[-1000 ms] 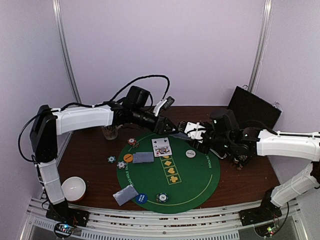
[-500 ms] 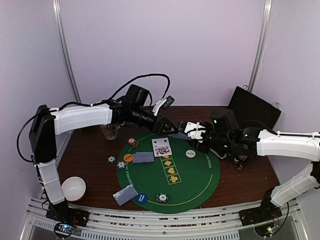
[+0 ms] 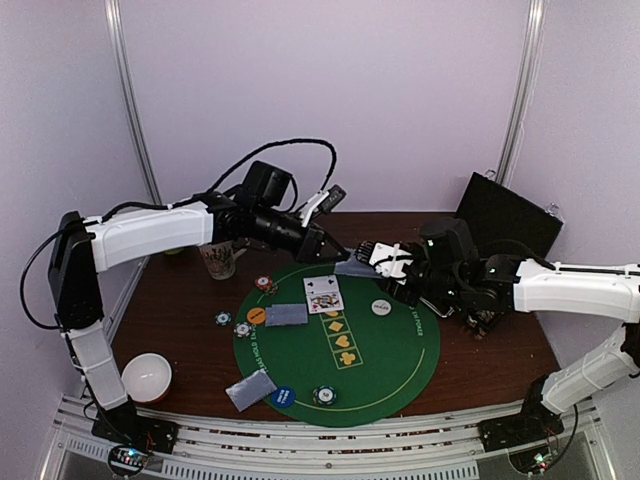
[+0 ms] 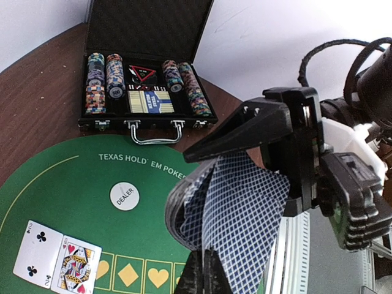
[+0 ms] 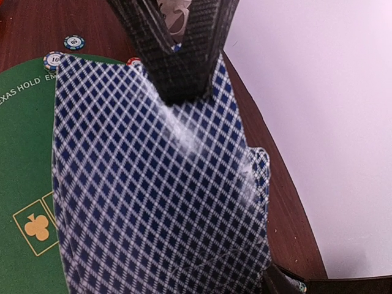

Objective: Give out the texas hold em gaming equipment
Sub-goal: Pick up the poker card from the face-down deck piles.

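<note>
Above green felt (image 3: 390, 360), bent lattice-backed cards (image 4: 242, 202)

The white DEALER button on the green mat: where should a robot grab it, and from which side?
By its rim, from straight above, jaws straddling opposite edges. The DEALER button lies flat on the green mat with nothing touching it, so probably only its thin rim offers a hold.

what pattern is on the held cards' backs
The cards have a blue-and-white diamond lattice, clearest in right wrist view.

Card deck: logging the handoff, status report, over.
Right gripper shut on deck. Left gripper shut on top card, bowed off the deck. Green mat beneath; path down looks clear.
</note>
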